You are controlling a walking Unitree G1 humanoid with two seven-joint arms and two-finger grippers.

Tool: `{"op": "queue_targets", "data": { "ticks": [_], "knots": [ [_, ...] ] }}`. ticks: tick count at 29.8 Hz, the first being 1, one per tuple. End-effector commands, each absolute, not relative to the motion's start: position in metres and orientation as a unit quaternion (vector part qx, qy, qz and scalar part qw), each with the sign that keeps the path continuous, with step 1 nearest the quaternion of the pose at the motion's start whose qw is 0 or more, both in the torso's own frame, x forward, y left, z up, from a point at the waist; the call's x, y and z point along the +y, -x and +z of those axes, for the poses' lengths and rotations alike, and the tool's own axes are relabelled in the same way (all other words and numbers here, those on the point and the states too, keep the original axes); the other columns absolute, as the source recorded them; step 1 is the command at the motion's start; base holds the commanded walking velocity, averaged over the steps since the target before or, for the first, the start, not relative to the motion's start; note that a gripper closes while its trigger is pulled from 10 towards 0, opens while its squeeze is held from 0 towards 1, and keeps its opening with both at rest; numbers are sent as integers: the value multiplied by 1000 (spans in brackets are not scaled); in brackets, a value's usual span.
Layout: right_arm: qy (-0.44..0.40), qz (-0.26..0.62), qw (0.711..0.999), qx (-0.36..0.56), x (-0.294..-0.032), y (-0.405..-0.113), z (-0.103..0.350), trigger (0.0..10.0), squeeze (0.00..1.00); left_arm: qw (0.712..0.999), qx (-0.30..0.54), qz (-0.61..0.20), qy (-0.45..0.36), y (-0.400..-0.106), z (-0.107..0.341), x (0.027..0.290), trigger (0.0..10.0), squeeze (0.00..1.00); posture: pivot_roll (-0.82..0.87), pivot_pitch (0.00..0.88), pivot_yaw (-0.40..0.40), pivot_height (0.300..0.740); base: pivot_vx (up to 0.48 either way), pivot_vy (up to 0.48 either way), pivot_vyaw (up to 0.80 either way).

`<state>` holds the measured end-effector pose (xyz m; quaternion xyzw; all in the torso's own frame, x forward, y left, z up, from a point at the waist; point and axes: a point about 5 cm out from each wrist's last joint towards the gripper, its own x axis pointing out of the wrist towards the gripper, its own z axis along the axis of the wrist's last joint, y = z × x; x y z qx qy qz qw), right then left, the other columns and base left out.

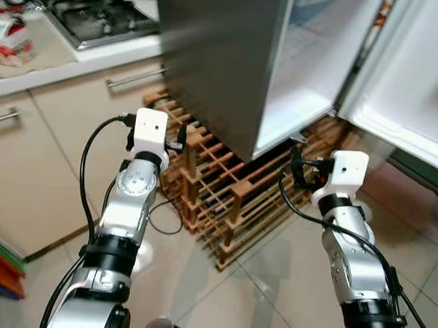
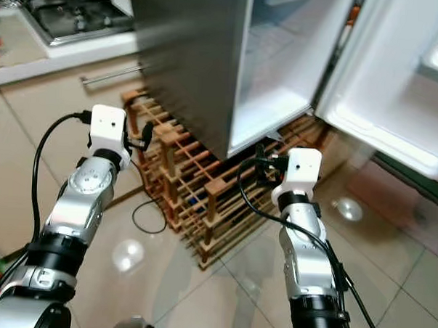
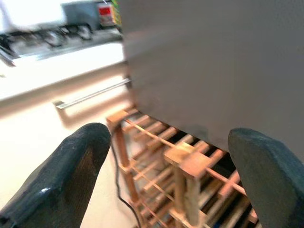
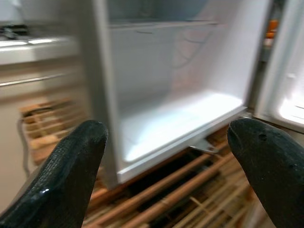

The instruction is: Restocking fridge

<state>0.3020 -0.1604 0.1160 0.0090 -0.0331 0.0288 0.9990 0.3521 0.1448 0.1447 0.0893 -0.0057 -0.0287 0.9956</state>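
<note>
1. My left gripper is spread wide and holds nothing, facing the wooden rack.
2. My right gripper is wide too, empty, before the fridge, whose door hangs open.

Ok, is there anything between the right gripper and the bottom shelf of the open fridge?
Nothing visible blocks it. The right gripper is open, holds nothing, and points straight at the fridge's bare bottom shelf. The door is swung wide to the right. The wooden rack sits lower, under the fridge, beneath the approach line.
</note>
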Motion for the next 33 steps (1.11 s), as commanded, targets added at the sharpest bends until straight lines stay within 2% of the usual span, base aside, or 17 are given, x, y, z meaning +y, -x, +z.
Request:
{"op": "queue_targets", "data": {
  "ticks": [1,6,14,33],
  "knots": [
    [-19,27,999,-32,-163,-303,115,10000,0,994,-18,-43,-98,-356,151,135,10000,0,54,0,-18,740,0,0,619],
    [-24,29,999,-30,-164,-302,114,10000,0,996,-19,-60,-57,-355,152,126,10000,0,49,0,-14,740,0,0,557],
    [-28,39,999,-25,-163,-301,111,10000,0,997,-17,-60,-49,-353,150,121,10000,0,51,0,-19,740,0,421,476],
    [-14,53,998,-23,-167,-304,110,10000,0,997,-22,-57,-53,-351,146,107,10000,0,60,0,-31,740,0,0,465]
  ]
}}
